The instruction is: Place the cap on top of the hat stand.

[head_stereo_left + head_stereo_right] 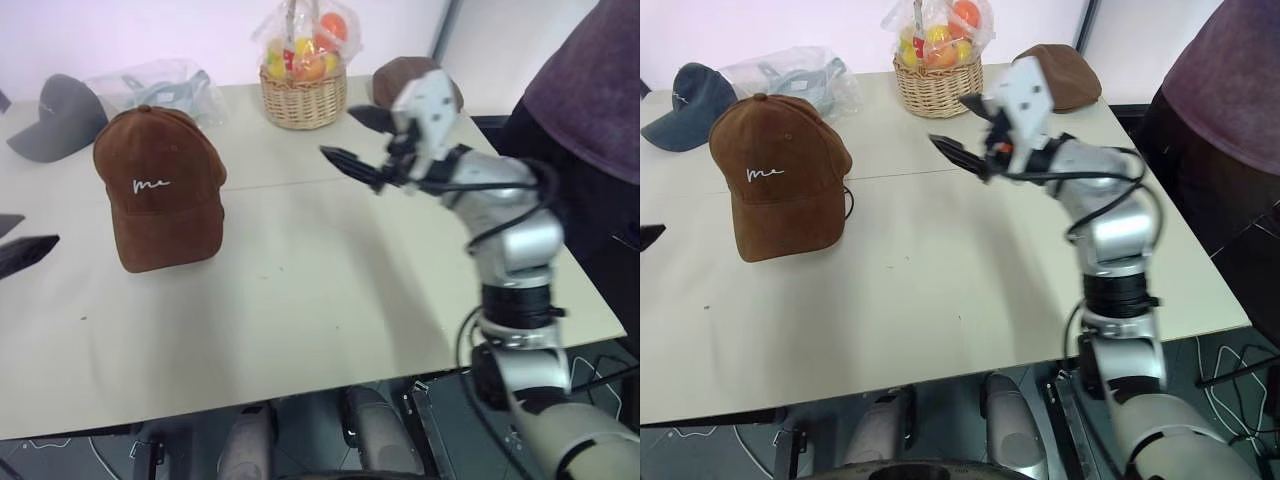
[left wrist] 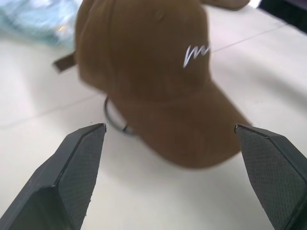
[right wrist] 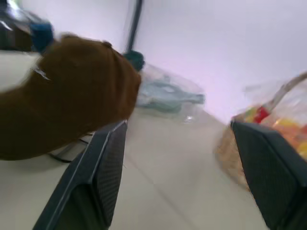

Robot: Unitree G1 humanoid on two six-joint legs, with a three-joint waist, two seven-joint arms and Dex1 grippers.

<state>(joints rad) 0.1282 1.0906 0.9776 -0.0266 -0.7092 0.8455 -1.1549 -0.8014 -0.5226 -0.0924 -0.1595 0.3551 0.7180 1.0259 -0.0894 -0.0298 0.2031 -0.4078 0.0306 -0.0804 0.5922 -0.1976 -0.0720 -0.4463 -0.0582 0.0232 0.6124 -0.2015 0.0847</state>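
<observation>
My right claw (image 1: 362, 140) is up in the air over the worktop (image 1: 300, 290), approx. at the middle-right part, and its two black fingers are spread wide with nothing between them. It points toward the left side, level with the worktop. In the right wrist view the fingers (image 3: 96, 182) frame the cap on one side and the basket on the other side.

My left claw (image 2: 170, 167) is also spread wide, nothing pinched. Its finger (image 1: 25, 252) shows at the left edge of the worktop, near the cap but apart from it.

The cap (image 1: 160, 185), brown w/ small white cursive letters on the front, sits on the hat stand on the left part of the worktop. It covers the stand almost fully; only a piece of thin black wire (image 2: 115, 122) of the hat stand is visible under the cap's edge, resting on the worktop. The brim points down and forward.

Behind the cap lies a dark grey cap (image 1: 58, 118) and a clear plastic bag (image 1: 160, 85). A wicker basket (image 1: 302, 85) w/ fruit, wrapped in plastic, stands at the far edge, and a plain brown flat cap (image 1: 1065, 75) is just beside it to the right. A person in a purple top (image 1: 590, 80) stands at the right side of the worktop.
</observation>
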